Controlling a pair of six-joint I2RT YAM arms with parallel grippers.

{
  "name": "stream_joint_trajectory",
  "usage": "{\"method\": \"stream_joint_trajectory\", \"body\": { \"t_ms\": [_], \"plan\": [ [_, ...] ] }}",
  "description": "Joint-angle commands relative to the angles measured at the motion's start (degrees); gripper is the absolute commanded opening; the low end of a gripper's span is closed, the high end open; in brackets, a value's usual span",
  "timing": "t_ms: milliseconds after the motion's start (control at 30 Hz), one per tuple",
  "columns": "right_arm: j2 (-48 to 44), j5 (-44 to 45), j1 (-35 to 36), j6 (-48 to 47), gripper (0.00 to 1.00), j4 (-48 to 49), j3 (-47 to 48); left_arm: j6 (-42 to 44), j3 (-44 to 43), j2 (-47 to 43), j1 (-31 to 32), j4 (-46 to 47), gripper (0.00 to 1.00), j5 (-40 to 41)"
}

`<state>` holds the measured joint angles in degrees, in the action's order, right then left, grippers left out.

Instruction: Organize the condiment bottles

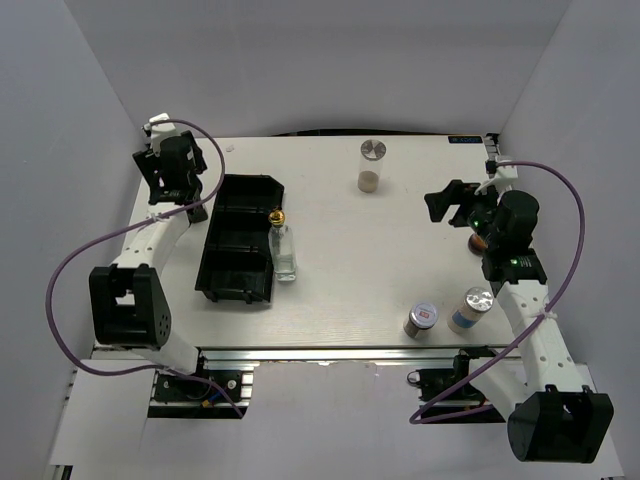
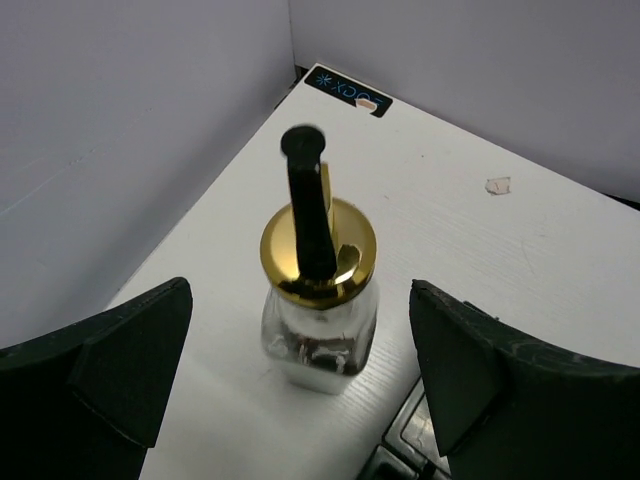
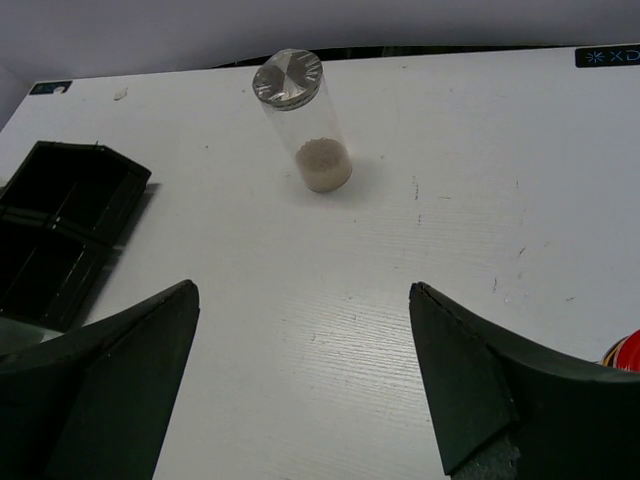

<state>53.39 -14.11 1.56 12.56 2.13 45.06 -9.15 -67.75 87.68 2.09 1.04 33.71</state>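
A clear glass bottle with a gold pourer top (image 2: pixel 318 300) stands on the table near its far left corner, between the spread fingers of my left gripper (image 2: pixel 300 285) and touching neither. My left gripper (image 1: pixel 172 170) hides it from above. A second gold-topped glass bottle (image 1: pixel 284 250) stands against the black tray's right side. My right gripper (image 1: pixel 447 205) (image 3: pixel 302 290) is open and empty above bare table, facing the beige shaker (image 1: pixel 371 166) (image 3: pixel 302 120). The red-capped jar (image 1: pixel 477 243) (image 3: pixel 626 352) sits mostly hidden under my right arm. The red-label shaker (image 1: pixel 420 320) and blue-white shaker (image 1: pixel 472 310) stand front right.
The black compartment tray (image 1: pixel 240 240) lies left of centre; its corner shows in the left wrist view (image 2: pixel 400 455) and its end in the right wrist view (image 3: pixel 60 230). White walls close in the table at the back and sides.
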Motion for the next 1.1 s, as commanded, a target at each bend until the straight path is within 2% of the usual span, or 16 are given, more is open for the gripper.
{"method": "stream_joint_trajectory", "body": {
  "t_ms": [0,200,400,433,467,533,667,933,1067],
  "plan": [
    [0.3,-2.9,0.0,-2.2,0.89,2.4,0.9,2.8,-3.5,2.3,-1.2,3.8,0.98,-1.9],
    [0.7,-3.6,-0.1,-3.3,0.89,1.9,1.1,3.4,-7.0,7.2,-2.0,6.2,0.85,-4.0],
    [-0.2,-3.0,-0.1,-3.5,0.89,1.2,0.9,4.1,-6.9,8.4,-2.0,9.3,0.56,-3.6],
    [-0.6,-2.9,-0.1,-3.7,0.89,1.3,0.7,4.3,-6.9,8.3,-2.0,9.5,0.49,-3.4],
    [-0.8,-2.9,0.0,-3.7,0.89,1.3,0.6,4.3,-7.0,8.2,-2.0,9.1,0.23,-3.2],
    [-1.5,-2.6,0.0,-3.8,0.89,1.5,0.3,4.4,-8.8,7.6,-2.0,7.0,0.02,-2.8],
    [-2.3,-2.6,0.0,-3.5,0.89,2.1,-0.4,6.3,-11.8,5.1,-2.0,6.1,0.00,-2.4],
    [-3.6,-2.9,0.0,-2.8,0.89,2.0,-1.1,8.1,-18.6,-2.5,-2.0,4.0,0.00,-6.6],
    [-3.8,-4.2,0.0,-2.5,0.89,2.6,-1.3,7.6,-20.2,-4.4,-2.0,2.4,0.00,-13.7]
  ]
}}
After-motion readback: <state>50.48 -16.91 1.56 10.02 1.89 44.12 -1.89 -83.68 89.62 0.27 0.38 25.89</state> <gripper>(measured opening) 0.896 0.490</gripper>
